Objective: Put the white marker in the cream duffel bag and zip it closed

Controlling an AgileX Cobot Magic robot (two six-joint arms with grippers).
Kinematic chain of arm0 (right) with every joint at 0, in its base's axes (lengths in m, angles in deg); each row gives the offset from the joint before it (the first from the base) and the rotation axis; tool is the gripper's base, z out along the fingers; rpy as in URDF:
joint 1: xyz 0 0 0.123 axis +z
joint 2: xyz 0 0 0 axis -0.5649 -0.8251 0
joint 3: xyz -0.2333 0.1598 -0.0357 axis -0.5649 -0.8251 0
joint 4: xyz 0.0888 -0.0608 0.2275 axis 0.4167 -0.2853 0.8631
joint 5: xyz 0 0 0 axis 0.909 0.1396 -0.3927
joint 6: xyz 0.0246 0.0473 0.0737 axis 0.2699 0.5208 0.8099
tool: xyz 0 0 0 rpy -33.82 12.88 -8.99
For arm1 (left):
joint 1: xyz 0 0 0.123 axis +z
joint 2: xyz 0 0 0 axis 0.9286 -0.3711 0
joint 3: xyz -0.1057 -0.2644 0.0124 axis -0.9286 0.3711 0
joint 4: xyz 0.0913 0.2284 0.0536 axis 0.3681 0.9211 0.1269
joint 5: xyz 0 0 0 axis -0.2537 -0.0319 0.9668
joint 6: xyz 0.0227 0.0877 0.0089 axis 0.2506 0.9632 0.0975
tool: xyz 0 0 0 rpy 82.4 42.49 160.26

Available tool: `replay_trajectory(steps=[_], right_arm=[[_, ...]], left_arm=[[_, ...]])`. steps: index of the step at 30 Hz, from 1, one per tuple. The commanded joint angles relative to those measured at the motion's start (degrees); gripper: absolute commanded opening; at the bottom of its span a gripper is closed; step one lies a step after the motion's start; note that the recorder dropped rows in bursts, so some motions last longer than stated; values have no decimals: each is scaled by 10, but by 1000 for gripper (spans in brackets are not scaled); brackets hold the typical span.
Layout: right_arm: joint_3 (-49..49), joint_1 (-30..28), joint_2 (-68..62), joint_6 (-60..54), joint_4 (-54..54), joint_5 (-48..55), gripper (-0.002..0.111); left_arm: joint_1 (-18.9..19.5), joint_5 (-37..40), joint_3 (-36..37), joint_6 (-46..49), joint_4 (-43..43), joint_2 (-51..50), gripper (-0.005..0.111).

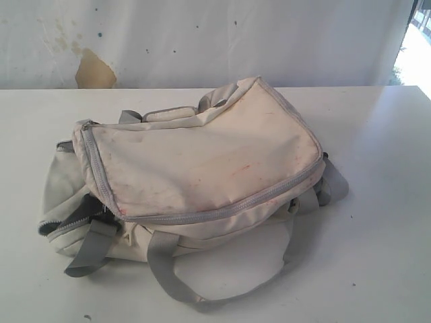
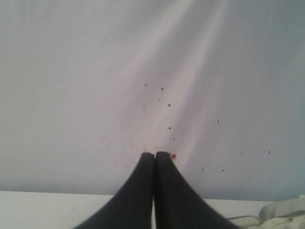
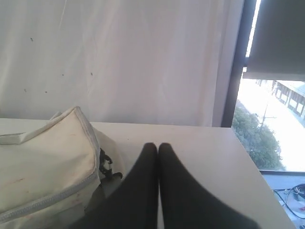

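The cream duffel bag (image 1: 202, 168) lies in the middle of the white table (image 1: 377, 202), its pink-stained panel up and the grey zipper (image 1: 229, 210) along its front edge closed. The white marker is not in view. Neither gripper shows in the exterior view. In the left wrist view my left gripper (image 2: 155, 154) is shut with nothing between its fingers, pointing at the white backdrop, a bit of the cream duffel bag (image 2: 281, 214) at the frame's corner. My right gripper (image 3: 157, 145) is shut and empty above the table, well away from the cream duffel bag (image 3: 43, 162).
Grey webbing straps (image 1: 168, 276) loop out on the table in front of the bag. A white curtain wall (image 1: 202, 40) with a tan stain stands behind the table. A window (image 3: 271, 124) and the table's edge lie past my right gripper.
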Motion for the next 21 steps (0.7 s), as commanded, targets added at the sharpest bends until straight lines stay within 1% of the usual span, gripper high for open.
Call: replay_trajectory(steps=[1,5,9,11,12,13,15,21], right_arm=[[-77,-4,3,-8,-4,-117,0],[-149,-4,3,-8,-4,-216,0],[-213,-4,3,-7,-4,-282,0],[-227,-4,3,-7,-4,-304,0],[-227,-4,3,-7,-4,-290,0],[-227,-4,3,-10,-6,-264,0],[-227,-4,3,-11,-7,-264,0],[-227,-4,3,-11,-7,-261,0]], left_arm=[[-1,-70,74,-1,-9,0,0],[-1,-143,162,1,-9,0,0],[-1,-223,238,1,-9,0,0],[-1,-271,279,1,-9,0,0],[-1,-291,296,1,-9,0,0],[-1,-313,297,1,-9,0,0],[-1,-268,297,1,-7,0,0],[-1,-254,297,1,-7,0,0]])
